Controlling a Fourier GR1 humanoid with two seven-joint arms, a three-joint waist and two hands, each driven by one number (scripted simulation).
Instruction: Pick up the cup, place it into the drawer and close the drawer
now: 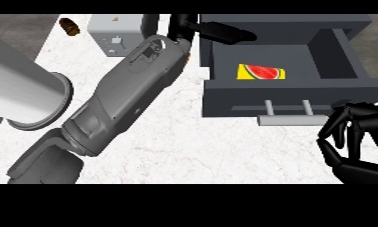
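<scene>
My left forearm (125,96) runs from the lower left up to the top middle. Its black left hand (184,23) is at the rear left corner of the open dark grey drawer (221,96), with a finger (225,32) lying over the drawer's back edge. Almost all of an item is hidden under the hand; only an orange sliver (192,57) shows beside the wrist, just outside the drawer's left wall. My right hand (347,138) rests at the lower right, fingers relaxed and holding nothing, just right of the drawer's handle (289,116).
The yellow cup with a watermelon picture on it lies inside the drawer. A grey boxy appliance (114,33) stands at the back, with a brown item (70,26) to its left. A large grey cylinder (29,96) lies on the counter's left side.
</scene>
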